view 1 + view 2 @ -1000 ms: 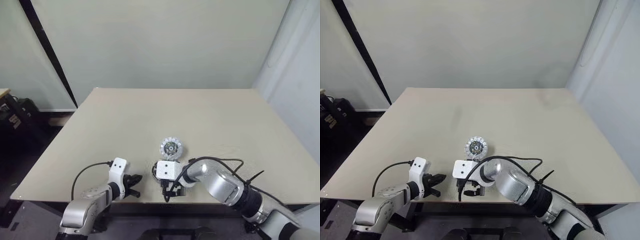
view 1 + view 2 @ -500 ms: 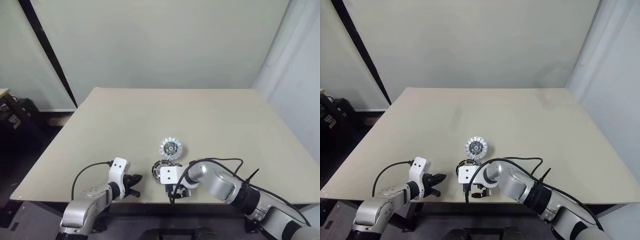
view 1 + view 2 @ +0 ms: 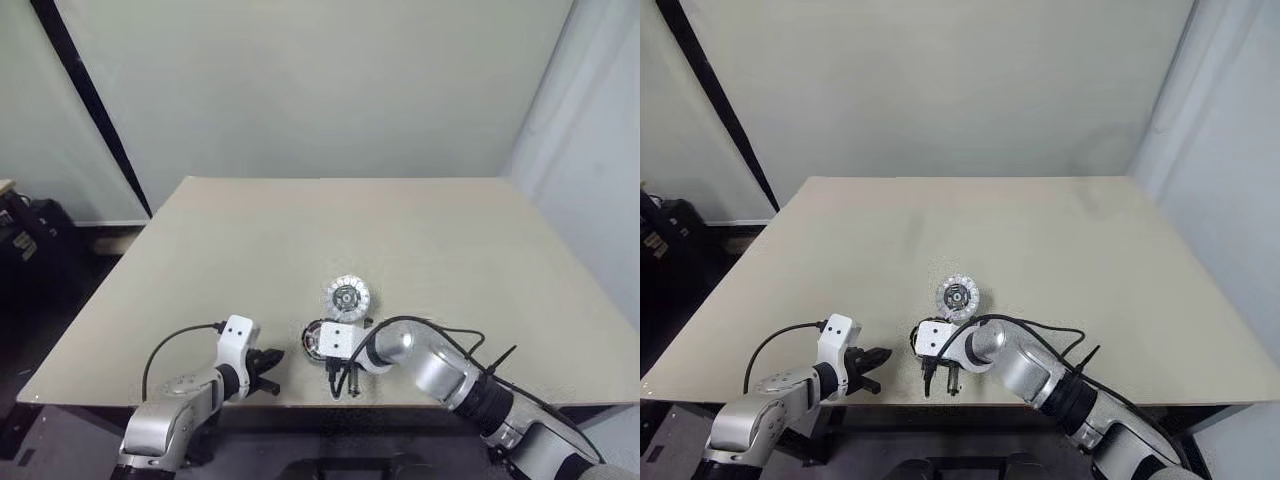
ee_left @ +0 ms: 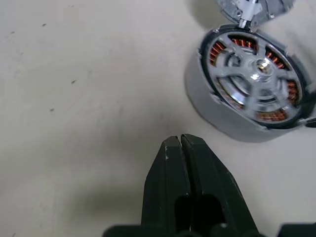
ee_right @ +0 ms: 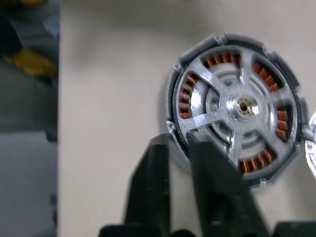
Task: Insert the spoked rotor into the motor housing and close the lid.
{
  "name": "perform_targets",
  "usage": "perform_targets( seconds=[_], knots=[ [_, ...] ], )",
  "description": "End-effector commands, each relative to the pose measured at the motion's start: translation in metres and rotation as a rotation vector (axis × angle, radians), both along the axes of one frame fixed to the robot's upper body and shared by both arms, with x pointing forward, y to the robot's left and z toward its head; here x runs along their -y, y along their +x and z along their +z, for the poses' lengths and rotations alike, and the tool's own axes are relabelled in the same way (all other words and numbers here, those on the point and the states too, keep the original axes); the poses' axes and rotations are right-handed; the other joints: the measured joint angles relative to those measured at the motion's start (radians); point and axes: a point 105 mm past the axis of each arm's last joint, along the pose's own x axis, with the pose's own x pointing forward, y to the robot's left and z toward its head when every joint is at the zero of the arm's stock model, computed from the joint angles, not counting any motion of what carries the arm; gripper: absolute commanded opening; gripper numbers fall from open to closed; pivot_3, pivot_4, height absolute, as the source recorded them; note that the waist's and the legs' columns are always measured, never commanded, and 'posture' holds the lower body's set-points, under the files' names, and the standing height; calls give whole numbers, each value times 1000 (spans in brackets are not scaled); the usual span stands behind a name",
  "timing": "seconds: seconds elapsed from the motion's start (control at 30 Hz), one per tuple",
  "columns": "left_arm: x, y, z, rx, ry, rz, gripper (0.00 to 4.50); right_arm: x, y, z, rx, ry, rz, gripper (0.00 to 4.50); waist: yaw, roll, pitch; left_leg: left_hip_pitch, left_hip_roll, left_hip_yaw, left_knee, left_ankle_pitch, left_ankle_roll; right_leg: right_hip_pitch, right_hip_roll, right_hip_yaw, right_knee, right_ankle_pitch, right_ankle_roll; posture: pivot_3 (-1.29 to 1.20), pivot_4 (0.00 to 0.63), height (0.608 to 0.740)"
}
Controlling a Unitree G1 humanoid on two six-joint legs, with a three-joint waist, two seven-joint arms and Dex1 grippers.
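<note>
The motor housing (image 5: 237, 108) sits near the table's front edge, with copper windings showing between the arms of the spoked rotor (image 5: 243, 104) seated in it. My right gripper (image 5: 177, 141) reaches in from the right, and its two fingers are open across the housing's rim. The lid (image 3: 347, 296) lies flat just behind the housing. To the left, my left gripper (image 4: 180, 139) hovers shut and empty above the table, a short way from the housing (image 4: 249, 81).
The beige table (image 3: 420, 240) stretches wide behind the parts. Its front edge (image 3: 300, 402) runs close under both hands. A black cable (image 3: 440, 325) loops over my right forearm.
My right hand has sunk a little towards the housing and its fingers are open across the rim. The left arm has not moved.
</note>
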Motion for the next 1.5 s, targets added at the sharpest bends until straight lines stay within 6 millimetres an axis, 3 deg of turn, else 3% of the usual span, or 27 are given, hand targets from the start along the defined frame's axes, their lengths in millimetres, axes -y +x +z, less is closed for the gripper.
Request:
perform_targets(
  seconds=[0.03,0.17,0.4,0.6,0.7,0.93,1.5],
  knots=[
    [-2,6,12,59,5,-1,0,-7,0,17,-55,100,-113,17,1,0,0,0,0,0,0,0,0,0,0,0,0,0,0,0,0,740],
    [-2,8,12,63,6,5,0,-16,-7,23,-183,198,-243,17,1,0,0,-1,-1,-1,0,0,0,0,0,0,0,1,1,0,0,740],
    [-11,14,13,86,19,57,0,-21,-13,22,-208,256,-355,17,1,0,0,-1,-1,0,0,-1,-1,-1,0,0,-1,0,0,0,0,740],
    [-14,18,13,102,23,92,0,-26,-8,32,56,213,-119,17,0,0,0,-1,-1,0,0,-2,-5,-1,-1,0,-1,-1,-1,0,0,740],
    [-13,17,12,101,27,83,0,-14,-9,34,130,103,63,611,0,0,0,-1,-1,0,0,-2,-5,0,-1,0,-1,-1,-1,0,0,740],
    [-8,15,10,92,27,55,0,10,-5,32,182,-107,215,2977,0,0,0,-2,-1,0,-1,0,-1,0,-1,0,-2,0,1,0,0,740],
    [-3,13,9,87,24,38,0,13,11,16,219,-228,267,2977,1,0,0,-2,-1,-1,-1,0,-1,0,-1,-1,-2,1,1,0,0,740]
  ],
)
